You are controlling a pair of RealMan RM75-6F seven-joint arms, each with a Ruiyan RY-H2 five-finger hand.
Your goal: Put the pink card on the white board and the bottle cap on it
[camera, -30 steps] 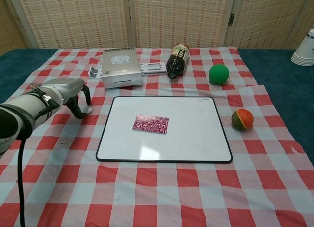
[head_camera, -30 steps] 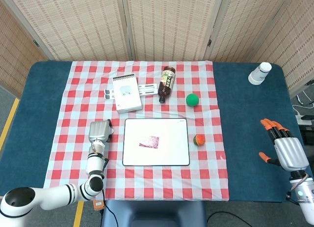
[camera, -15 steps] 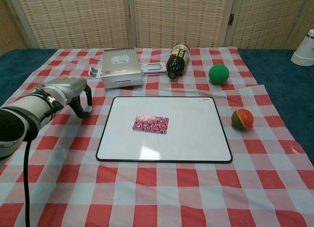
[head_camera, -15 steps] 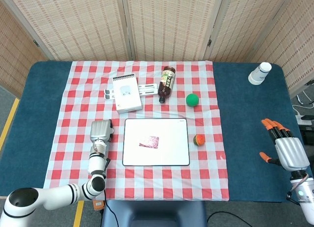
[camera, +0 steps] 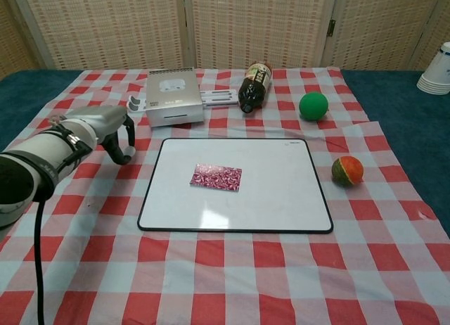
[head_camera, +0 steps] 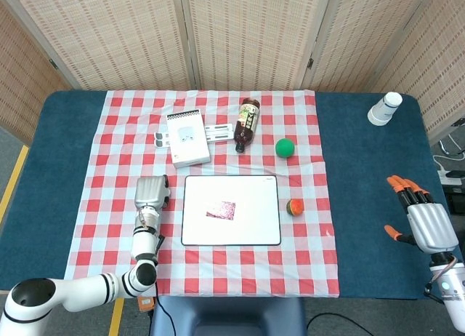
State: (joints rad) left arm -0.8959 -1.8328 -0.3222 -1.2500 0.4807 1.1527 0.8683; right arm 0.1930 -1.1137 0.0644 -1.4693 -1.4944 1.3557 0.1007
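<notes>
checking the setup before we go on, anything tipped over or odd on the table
The dark brown plastic bottle lies on its side on the checked cloth behind the white board, its neck towards the board. Whether its cap is on cannot be told. Nothing looks spilled.

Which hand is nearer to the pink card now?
Left. The left hand hovers just left of the white board where the pink card lies; the right hand is far right, off the cloth.

two balls (head_camera: 285,148), one bottle (head_camera: 248,124), one card (head_camera: 221,209)
</notes>
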